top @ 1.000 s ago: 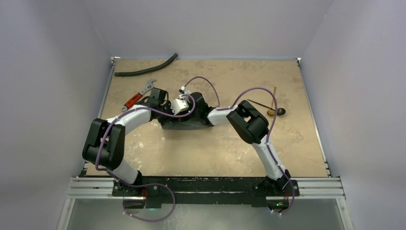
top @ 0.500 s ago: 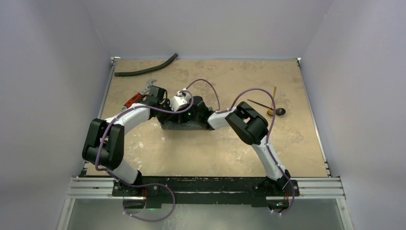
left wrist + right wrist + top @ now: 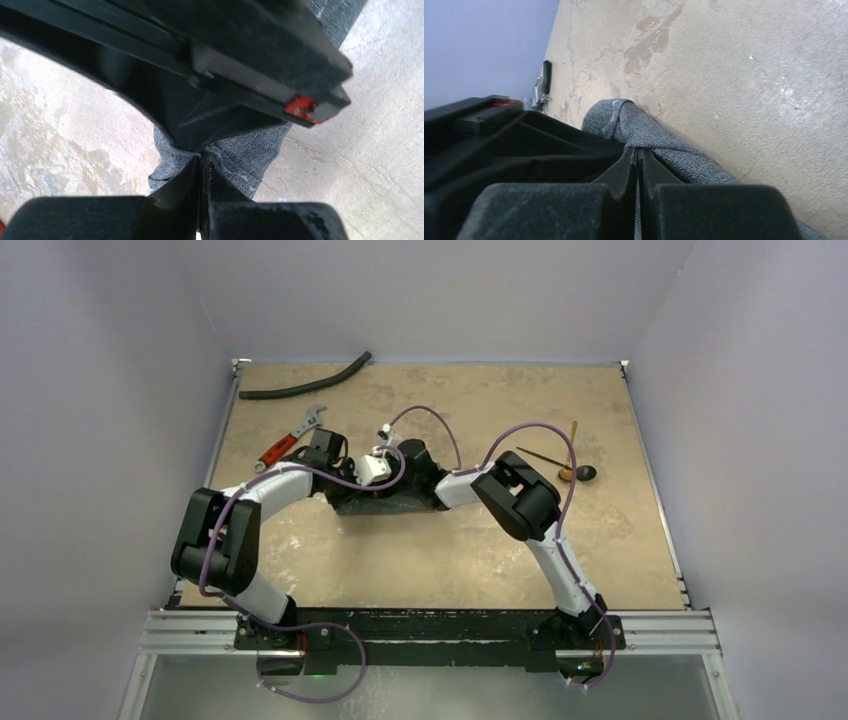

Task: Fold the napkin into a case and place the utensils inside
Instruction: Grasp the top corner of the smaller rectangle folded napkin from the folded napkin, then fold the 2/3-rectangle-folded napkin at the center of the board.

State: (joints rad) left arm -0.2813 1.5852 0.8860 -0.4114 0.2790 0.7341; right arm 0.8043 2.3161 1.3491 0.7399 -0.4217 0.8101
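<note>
Since 1 second ago the left arm [image 3: 270, 485] has shifted its wrist slightly toward the arm bases, and the white block between the 2 wrists sits a little nearer the arm bases. Nothing else on the counter has changed place.

From above, both arms bend inward and meet over the middle of the tan, mottled counter. Under their wrists lies the napkin [image 3: 385, 502], a dark grey bunched mass, mostly hidden by the arms.

In the left wrist view, the left jaws are clenched on a fold of the napkin [image 3: 240, 155]. The 2 black fingertips [image 3: 180, 185] press together with grey knit cloth pinched at their tips. Part of the other arm's black body fills the upper half of this view.

In the right wrist view, the right jaws are also clenched on the napkin [image 3: 634, 125], fingertips [image 3: 621, 170] tight together. The cloth rises in a rolled hump just beyond them.

The utensils lie well apart from the napkin, near the counter's right edge. The black spoon [image 3: 555, 462] lies slanted, and the gold utensil [image 3: 571, 450] crosses it, running almost straight away from the arms.

A red-handled wrench [image 3: 290, 440] lies just beyond the left wrist. A black hose [image 3: 305, 388] curves along the far left corner.
</note>
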